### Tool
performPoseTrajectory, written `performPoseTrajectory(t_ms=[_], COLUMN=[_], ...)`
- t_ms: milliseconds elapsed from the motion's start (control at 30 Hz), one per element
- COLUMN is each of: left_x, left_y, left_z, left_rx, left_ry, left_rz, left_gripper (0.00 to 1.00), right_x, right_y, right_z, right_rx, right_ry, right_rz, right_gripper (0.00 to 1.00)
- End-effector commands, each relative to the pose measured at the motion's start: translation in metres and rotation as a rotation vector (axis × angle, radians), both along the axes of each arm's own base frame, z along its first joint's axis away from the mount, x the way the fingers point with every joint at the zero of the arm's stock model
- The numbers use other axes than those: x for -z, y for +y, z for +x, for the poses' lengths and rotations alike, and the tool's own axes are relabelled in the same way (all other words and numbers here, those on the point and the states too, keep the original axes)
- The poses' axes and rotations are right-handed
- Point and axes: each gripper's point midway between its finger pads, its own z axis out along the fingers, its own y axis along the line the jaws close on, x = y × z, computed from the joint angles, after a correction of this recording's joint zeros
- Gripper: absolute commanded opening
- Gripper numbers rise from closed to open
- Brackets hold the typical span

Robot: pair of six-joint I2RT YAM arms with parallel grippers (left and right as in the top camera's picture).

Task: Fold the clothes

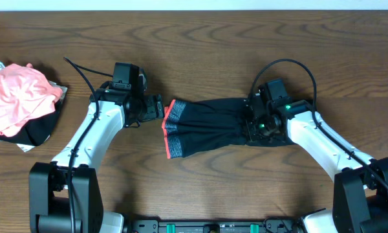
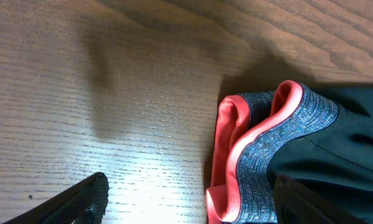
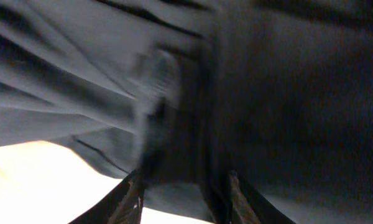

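Brown wooden tabletop; black leggings lie folded at frame centre, waistband leftward. Jaws of left tool apart, just beside waistband. On the leggings' middle, right tool (clamped or not: cannot tell). Far left, pink clothes pile.

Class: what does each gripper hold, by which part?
The left gripper, open beside the waistband, holds nothing. The right fingers straddle the leggings' middle; grip unclear.
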Motion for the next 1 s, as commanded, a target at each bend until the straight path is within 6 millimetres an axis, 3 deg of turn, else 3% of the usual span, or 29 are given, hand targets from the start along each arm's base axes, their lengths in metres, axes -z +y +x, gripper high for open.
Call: performPoseTrajectory(t_ms=[0,67,200,333,467,567,667,800,967], left_x=[-0.006,-0.006,-0.006,-0.006,-0.006,-0.006,-0.005,-0.005,-0.007], left_y=[0.002,0.002,0.002,0.002,0.002,0.002,0.002,0.002,-0.012], left_z=[0.002,0.002,0.002,0.002,0.002,0.002,0.002,0.000,-0.005], left_rx=[-0.002,-0.002,-0.002,-0.002,-0.002,-0.002,-0.002,-0.005,0.022], left_ry=[-0.018,-0.017,-0.018,-0.018,-0.018,-0.018,-0.017,-0.008,0.012], left_rz=[0.007,0.007,0.007,0.007,0.007,0.007,0.007,0.005,-0.075], left_gripper=[0.85,0.85,0.85,0.85,0.85,0.85,0.85,0.85,0.90], right_x=[-0.012,-0.018,-0.020,-0.020,-0.049,-0.075,-0.084,-0.062,-0.024], right_y=[0.033,0.044,0.046,0.030,0.011,-0.028,-0.077,-0.125,-0.156], right_z=[-0.011,-0.014,-0.014,0.000,0.028,0.056,0.070,0.059,0.037], right_rx=[-0.166,-0.220,-0.224,-0.176,-0.109,0.065,0.266,0.391,0.455], right_ry=[-0.005,-0.014,-0.014,-0.049,-0.148,-0.240,-0.277,-0.199,-0.051], right_rz=[0.176,0.244,0.257,0.202,0.210,0.142,0.046,-0.076,-0.201], right_gripper=[0.41,0.41,0.43,0.41,0.43,0.45,0.52,0.51,0.51])
